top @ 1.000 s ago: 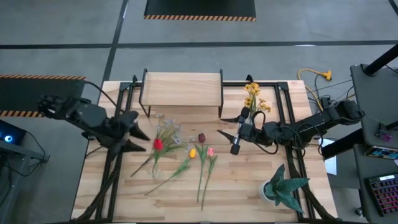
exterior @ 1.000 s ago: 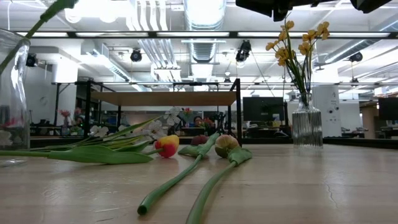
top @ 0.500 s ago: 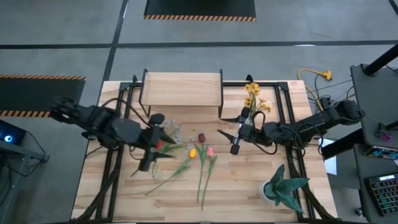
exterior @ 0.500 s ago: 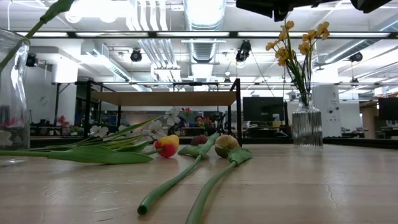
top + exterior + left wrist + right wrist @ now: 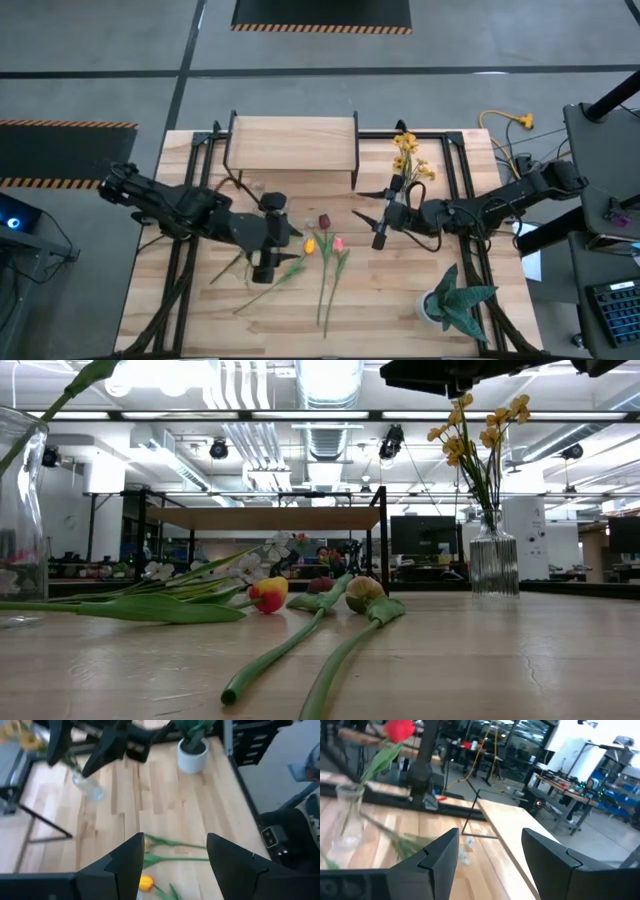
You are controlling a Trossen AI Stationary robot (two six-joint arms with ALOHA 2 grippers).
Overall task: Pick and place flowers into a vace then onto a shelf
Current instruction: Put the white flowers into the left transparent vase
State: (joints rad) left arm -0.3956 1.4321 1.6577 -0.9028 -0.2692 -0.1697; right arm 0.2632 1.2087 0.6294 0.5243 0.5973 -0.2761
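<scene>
The left gripper (image 5: 268, 236), fingers spread wide and empty, hangs over the loose flowers (image 5: 322, 252) on the table (image 5: 400, 300), a yellow tulip (image 5: 145, 882) far below its fingertips; the right gripper (image 5: 383, 212), also spread wide, sits beside the vase (image 5: 494, 552) of yellow blooms; the shelf (image 5: 292, 143) stands behind, well apart.
</scene>
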